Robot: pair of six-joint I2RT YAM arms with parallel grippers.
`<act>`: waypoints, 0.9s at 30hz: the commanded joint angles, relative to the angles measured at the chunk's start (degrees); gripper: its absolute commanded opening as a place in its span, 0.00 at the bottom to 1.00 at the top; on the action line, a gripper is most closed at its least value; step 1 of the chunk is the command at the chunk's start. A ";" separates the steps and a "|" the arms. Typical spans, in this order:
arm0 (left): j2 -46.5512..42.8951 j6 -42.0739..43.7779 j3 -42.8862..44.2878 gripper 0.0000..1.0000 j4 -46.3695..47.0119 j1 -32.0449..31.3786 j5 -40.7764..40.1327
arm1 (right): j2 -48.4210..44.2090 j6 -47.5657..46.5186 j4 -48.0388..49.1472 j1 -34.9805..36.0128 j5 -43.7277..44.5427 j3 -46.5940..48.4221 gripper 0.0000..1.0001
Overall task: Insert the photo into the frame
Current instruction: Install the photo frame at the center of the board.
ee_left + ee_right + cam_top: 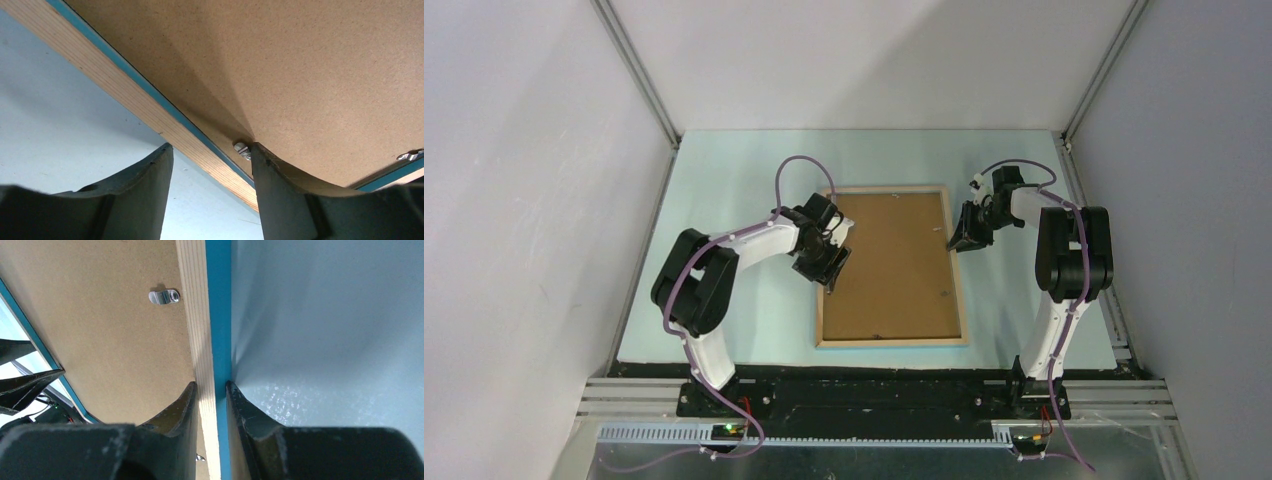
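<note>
The frame lies back-up on the table, its light wood rail around a brown backing board. The photo is hidden. My left gripper is at the frame's left rail. In the left wrist view it is open and straddles the rail, with one finger over the table and the other on the board beside a metal tab. My right gripper is at the right rail. In the right wrist view it is shut on the frame, pinching the wood and its blue edge.
A pale blue mat covers the table, enclosed by white walls at the back and both sides. More metal tabs sit along the board's edge. Both arm bases stand at the near edge.
</note>
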 commanded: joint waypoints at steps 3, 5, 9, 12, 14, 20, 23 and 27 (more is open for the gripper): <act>-0.81 -0.45 0.62 0.59 1.75 -0.29 -2.34 | -0.89 1.02 2.41 -0.25 -3.29 0.05 0.00; -0.97 -0.40 0.62 0.56 1.72 -0.30 -2.12 | -0.84 1.04 2.35 -0.19 -3.30 0.05 0.00; -1.48 0.12 0.26 0.52 1.69 -0.32 -1.76 | -0.88 1.04 2.32 -0.24 -3.30 0.00 0.00; -1.86 1.11 -0.30 0.50 1.74 -0.33 -1.05 | -0.82 1.06 2.44 -0.20 -3.30 0.05 0.00; -2.12 1.86 -0.65 0.50 1.72 -0.31 -0.65 | -0.80 1.08 2.48 -0.18 -3.32 0.05 0.00; -3.58 3.71 -1.73 0.49 1.74 -0.32 0.00 | -0.80 1.13 2.67 -0.23 -3.59 0.06 0.00; -4.23 4.51 -2.30 0.49 1.75 -0.59 0.11 | -0.87 1.13 2.64 -0.21 -3.57 0.05 0.00; -4.91 5.32 -2.70 0.49 1.74 -1.16 -0.12 | -1.01 1.21 2.68 -0.21 -3.65 0.05 0.00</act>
